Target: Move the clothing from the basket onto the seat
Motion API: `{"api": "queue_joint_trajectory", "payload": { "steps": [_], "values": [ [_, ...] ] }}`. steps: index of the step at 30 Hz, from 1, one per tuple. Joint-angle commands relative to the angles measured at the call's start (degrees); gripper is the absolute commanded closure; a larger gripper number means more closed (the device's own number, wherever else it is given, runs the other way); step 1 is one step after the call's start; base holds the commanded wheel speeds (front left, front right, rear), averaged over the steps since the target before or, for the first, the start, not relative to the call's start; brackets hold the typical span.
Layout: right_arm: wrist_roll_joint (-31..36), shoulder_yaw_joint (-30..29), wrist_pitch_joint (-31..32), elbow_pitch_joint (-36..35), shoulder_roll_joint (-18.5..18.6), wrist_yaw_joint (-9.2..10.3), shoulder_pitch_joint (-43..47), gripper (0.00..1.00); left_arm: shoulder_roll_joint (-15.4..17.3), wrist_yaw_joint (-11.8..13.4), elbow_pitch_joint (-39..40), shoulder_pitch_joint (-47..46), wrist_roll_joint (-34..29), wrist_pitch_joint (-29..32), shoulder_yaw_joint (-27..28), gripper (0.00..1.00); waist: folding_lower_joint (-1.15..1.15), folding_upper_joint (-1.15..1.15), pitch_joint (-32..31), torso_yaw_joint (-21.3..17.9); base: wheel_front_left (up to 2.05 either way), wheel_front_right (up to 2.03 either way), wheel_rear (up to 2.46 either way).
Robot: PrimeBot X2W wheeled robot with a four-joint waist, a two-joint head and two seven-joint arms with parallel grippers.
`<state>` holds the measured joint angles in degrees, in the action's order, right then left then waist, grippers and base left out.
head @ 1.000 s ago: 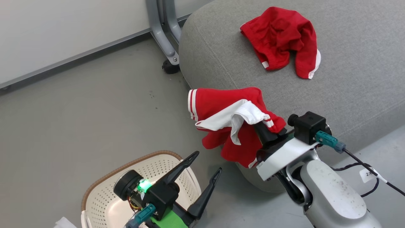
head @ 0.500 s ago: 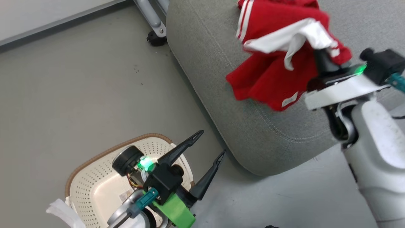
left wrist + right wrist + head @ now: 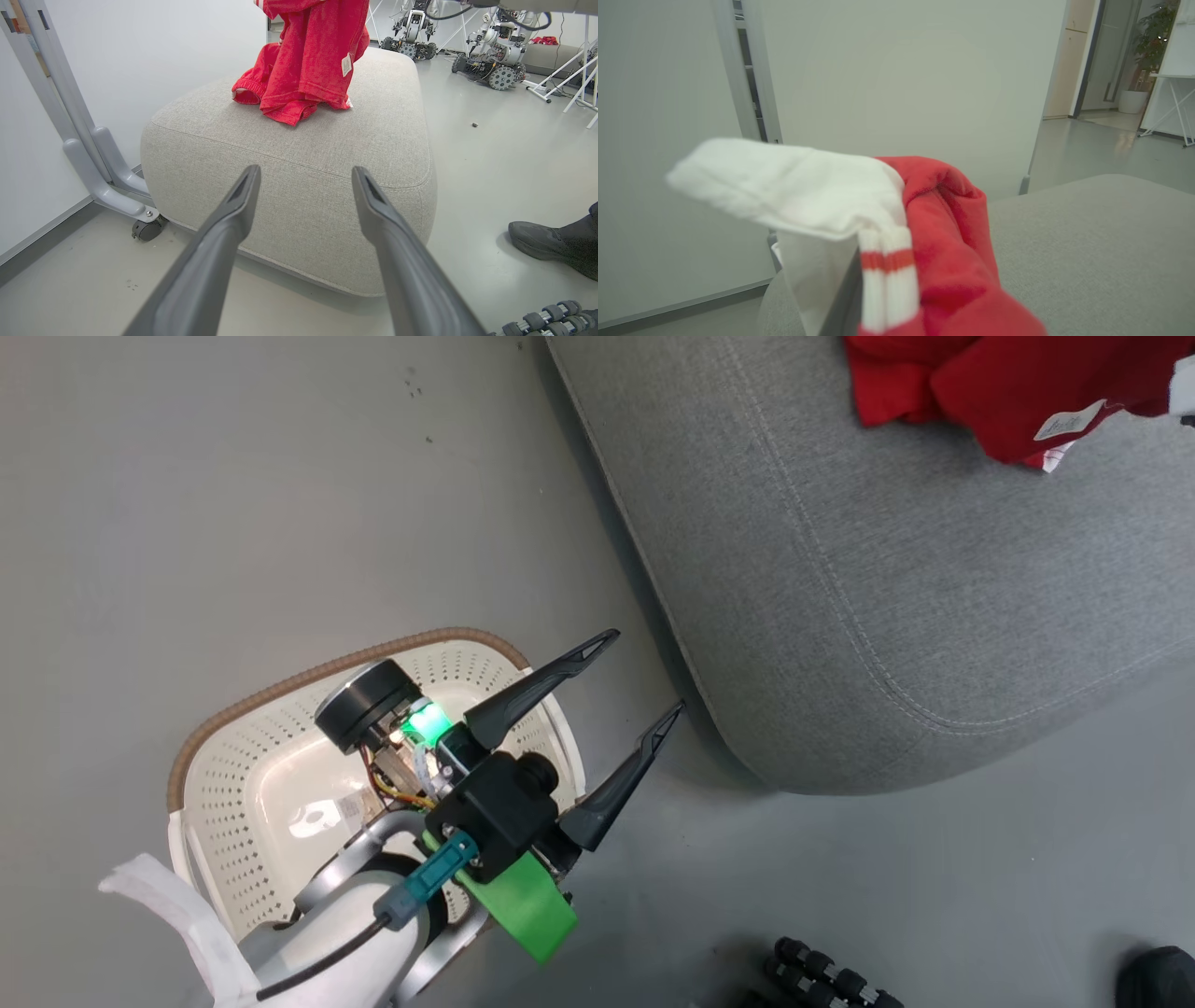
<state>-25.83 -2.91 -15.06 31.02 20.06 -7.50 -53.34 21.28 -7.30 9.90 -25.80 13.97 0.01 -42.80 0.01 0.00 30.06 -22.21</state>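
1. One garment [image 3: 303, 65] hangs from the clamped right gripper [image 3: 853, 275], hem on the seat [image 3: 327, 154].
2. The left gripper [image 3: 644, 672] gapes above the basket [image 3: 280, 683].
3. Risk: draped cloth may snag the finger on release.

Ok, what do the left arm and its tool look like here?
The left tool has two long, tapering dark grey fingers on a black block. Behind it sit a bright green bracket, a teal connector with a black cable, a round black puck and a pale forearm.
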Motion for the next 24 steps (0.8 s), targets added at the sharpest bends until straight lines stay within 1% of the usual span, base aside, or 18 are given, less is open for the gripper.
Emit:
{"api": "queue_joint_trajectory", "payload": {
  "steps": [1,5,8,9,10,11,12,19,24],
  "values": [
    [-0.5,-1.5,-0.1,2.2,-0.1,0.02,-1.2,1.0,0.9,-0.2,0.4,-2.0,-0.4,0.3,-0.4,0.0,-0.01,0.0,6.0,3.5,0.0,0.0,0.0],
    [0.0,-6.4,-0.1,8.3,-0.3,0.01,-2.8,1.0,1.6,-0.2,0.7,-4.2,-0.3,0.9,-1.5,0.0,-0.01,0.0,9.0,4.7,0.0,0.0,0.0],
    [1.0,-8.1,-0.1,11.1,-0.9,0.01,-3.3,1.0,2.3,-0.2,0.6,-5.5,-0.2,0.7,-2.2,0.0,-0.01,0.0,10.3,5.4,0.0,0.0,0.0],
    [1.2,-8.4,-0.1,11.6,-1.0,0.01,-3.2,0.85,2.4,-0.3,0.5,-5.6,0.0,0.5,-2.4,0.0,-0.01,0.0,10.4,5.5,0.0,0.0,0.0],
    [1.5,-8.8,-0.1,11.8,-1.1,0.01,-3.1,0.61,2.4,-0.3,0.4,-5.8,0.1,0.5,-2.4,0.0,-0.01,0.0,10.5,5.6,0.0,0.0,0.0],
    [1.8,-9.2,-0.1,11.7,-1.2,0.01,-3.0,0.41,2.5,-0.3,0.4,-6.0,0.2,0.3,-2.4,0.0,-0.01,0.0,10.6,5.7,0.0,0.0,0.0],
    [2.2,-9.4,-0.1,11.4,-1.6,0.01,-2.5,0.0,2.5,-0.3,0.3,-6.1,0.4,0.1,-2.5,0.0,-0.01,0.0,10.6,5.8,0.0,0.0,0.0],
    [4.1,-9.9,-0.1,9.9,-2.9,0.01,0.9,0.0,1.5,-0.1,-0.9,-5.8,1.0,-1.3,-3.0,0.0,-0.01,0.0,8.8,5.7,0.0,0.0,0.0],
    [5.8,-9.5,-0.1,7.9,-4.5,0.01,5.7,0.0,0.5,0.5,-2.5,-5.0,1.5,-3.2,-3.1,0.0,-0.01,0.0,6.0,5.7,0.0,0.0,0.0]
  ]
}}
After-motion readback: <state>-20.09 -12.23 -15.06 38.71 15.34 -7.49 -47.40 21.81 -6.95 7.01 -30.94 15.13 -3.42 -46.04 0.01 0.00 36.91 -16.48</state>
